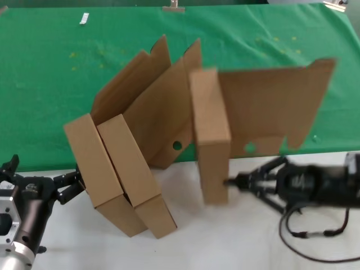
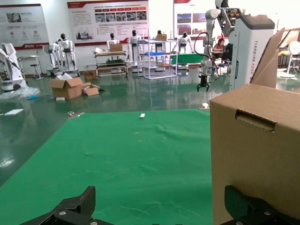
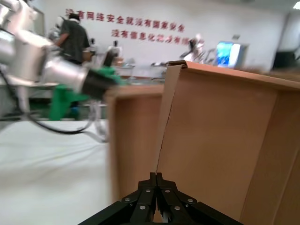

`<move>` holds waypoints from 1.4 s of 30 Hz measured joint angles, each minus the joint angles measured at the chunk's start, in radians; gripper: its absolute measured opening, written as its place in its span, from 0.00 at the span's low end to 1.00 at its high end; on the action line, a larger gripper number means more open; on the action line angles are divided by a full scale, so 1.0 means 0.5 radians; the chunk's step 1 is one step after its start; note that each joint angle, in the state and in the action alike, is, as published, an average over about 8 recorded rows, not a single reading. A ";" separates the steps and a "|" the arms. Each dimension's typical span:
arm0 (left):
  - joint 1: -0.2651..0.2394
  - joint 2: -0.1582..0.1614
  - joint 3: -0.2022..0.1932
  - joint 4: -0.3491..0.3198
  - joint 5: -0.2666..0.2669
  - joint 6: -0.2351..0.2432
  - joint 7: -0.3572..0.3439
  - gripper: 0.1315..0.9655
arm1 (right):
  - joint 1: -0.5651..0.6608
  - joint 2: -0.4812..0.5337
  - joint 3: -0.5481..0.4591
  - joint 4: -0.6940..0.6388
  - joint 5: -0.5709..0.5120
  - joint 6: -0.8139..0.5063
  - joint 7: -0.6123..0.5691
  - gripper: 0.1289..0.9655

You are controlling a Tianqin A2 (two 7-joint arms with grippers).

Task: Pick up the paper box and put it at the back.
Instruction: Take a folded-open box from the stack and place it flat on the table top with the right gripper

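Observation:
Three brown paper boxes with open lids show in the head view. Two lean together [image 1: 121, 169] at the line between the green cloth [image 1: 50, 90] and the white tabletop [image 1: 225, 242]. The third paper box [image 1: 211, 129] stands on end, its lid spread to the right. My right gripper [image 1: 228, 182] is shut on its lower wall; the right wrist view shows the gripper [image 3: 157, 177] pinching a thin cardboard edge [image 3: 211, 140]. My left gripper [image 1: 76, 184] is open and empty beside the leftmost box, which also shows in the left wrist view [image 2: 255, 154] by one finger [image 2: 241, 204].
The green cloth reaches to the back, with a small white piece [image 1: 84, 18] and a clip [image 1: 174, 7] at its far edge. A black cable [image 1: 306, 239] hangs in a loop above the white tabletop from my right arm.

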State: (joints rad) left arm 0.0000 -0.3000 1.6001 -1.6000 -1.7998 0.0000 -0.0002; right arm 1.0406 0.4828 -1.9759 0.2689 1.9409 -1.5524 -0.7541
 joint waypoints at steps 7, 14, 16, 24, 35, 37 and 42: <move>0.000 0.000 0.000 0.000 0.000 0.000 0.000 1.00 | -0.003 0.102 0.204 0.349 -0.008 0.348 0.069 0.03; 0.000 0.000 0.000 0.000 0.000 0.000 0.000 1.00 | 0.023 0.112 0.294 0.564 -0.189 0.906 -0.046 0.03; 0.000 0.000 0.000 0.000 0.000 0.000 0.000 1.00 | 0.059 0.097 0.277 0.558 -0.270 1.040 -0.112 0.03; 0.000 0.000 0.000 0.000 0.000 0.000 0.000 1.00 | 0.325 -0.055 0.091 0.274 -0.628 1.415 -0.333 0.03; 0.000 0.000 0.000 0.000 0.000 0.000 -0.001 1.00 | 0.734 -0.327 -0.154 -0.349 -0.978 1.740 -0.545 0.03; 0.000 0.000 0.000 0.000 0.000 0.000 -0.001 1.00 | 0.791 -0.346 -0.206 -0.408 -1.043 1.786 -0.518 0.03; 0.000 0.000 0.000 0.000 0.000 0.000 -0.001 1.00 | 0.893 -0.356 -0.320 -0.485 -1.187 1.856 -0.401 0.03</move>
State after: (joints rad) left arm 0.0000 -0.3000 1.6000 -1.6000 -1.7997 0.0000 -0.0007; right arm 1.4870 0.3048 -2.1359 0.0266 1.3472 -0.6242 -0.9547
